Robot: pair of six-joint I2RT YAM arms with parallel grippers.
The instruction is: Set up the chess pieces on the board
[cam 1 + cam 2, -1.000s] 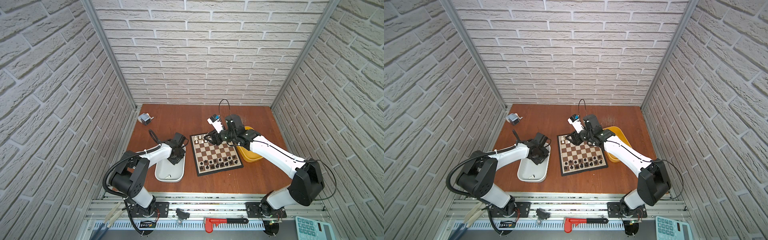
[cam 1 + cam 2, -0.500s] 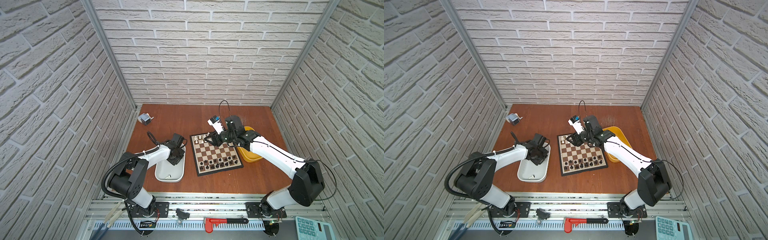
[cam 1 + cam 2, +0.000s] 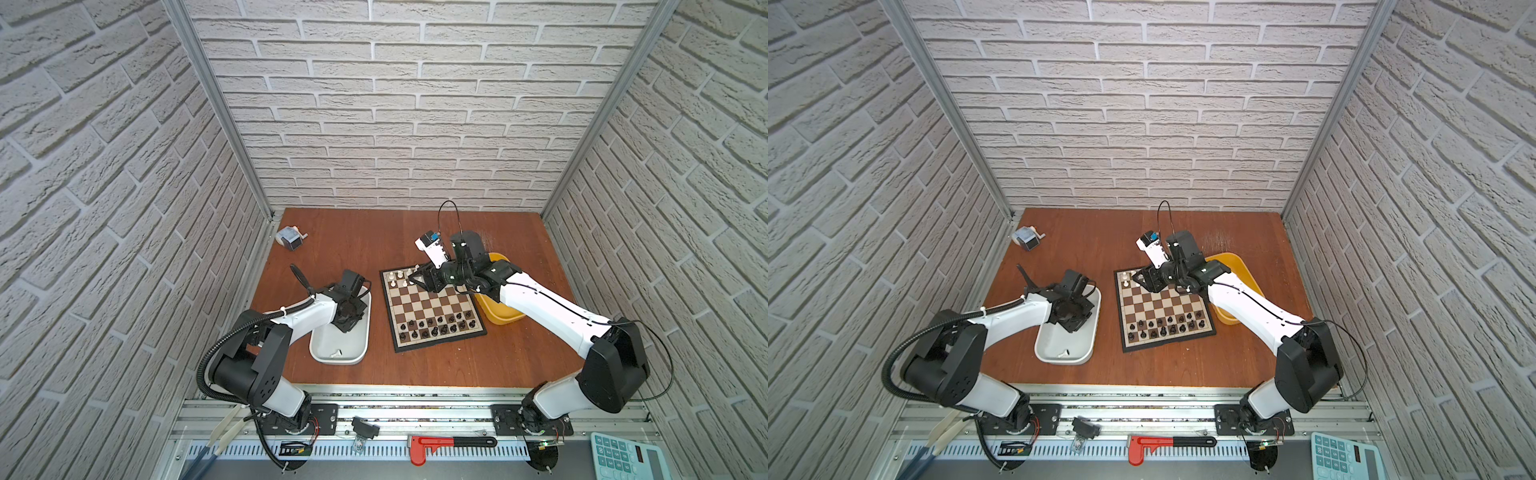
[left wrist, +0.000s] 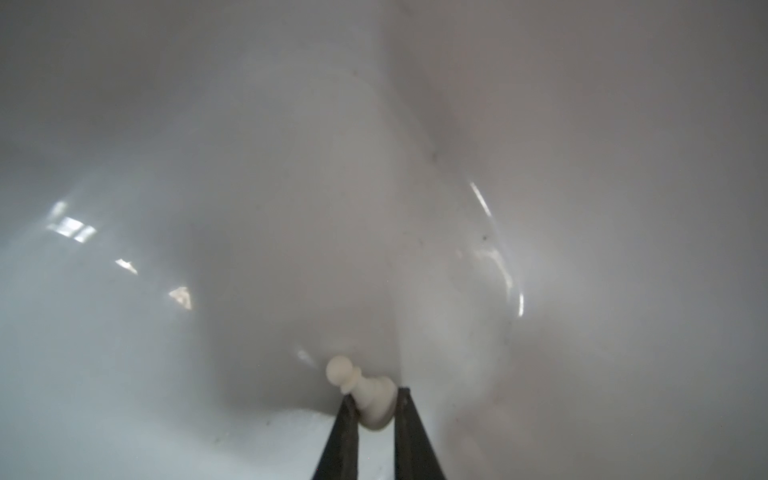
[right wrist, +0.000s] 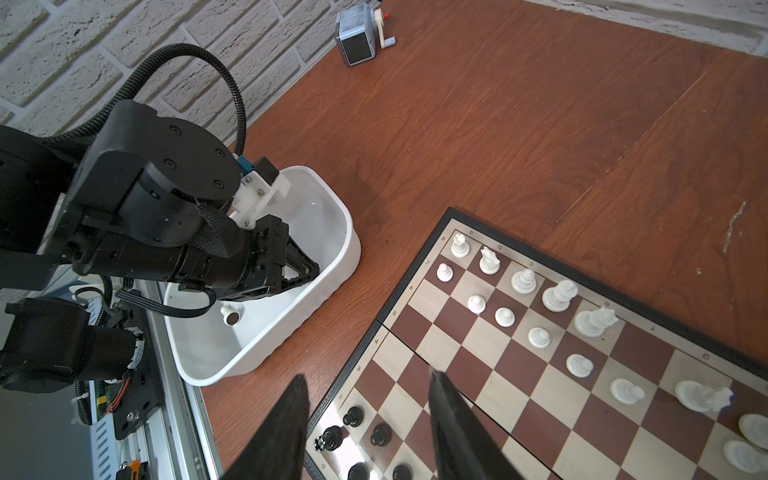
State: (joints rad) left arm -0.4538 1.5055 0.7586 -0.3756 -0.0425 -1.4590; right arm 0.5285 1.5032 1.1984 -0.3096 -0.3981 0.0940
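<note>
**A:** Both top views give me only the wrist of the left claw (image 4: 374, 400), sunk in the white tub (image 3: 320, 353) left of centre. What do you get?

**B:** My left wrist view settles it. The fingers are clamped on a white pawn (image 4: 359, 382).

**A:** And the right claw (image 5: 368, 376)?

**B:** Fingers apart, nothing between. It hangs over the far rows of the board (image 3: 430, 303). My right wrist view shows the white pieces (image 5: 523, 280) there, which the arm partly hides from above. The black pieces (image 3: 436, 328) line the near rows. A spare white piece (image 5: 228, 312) lies in the tub.
</note>
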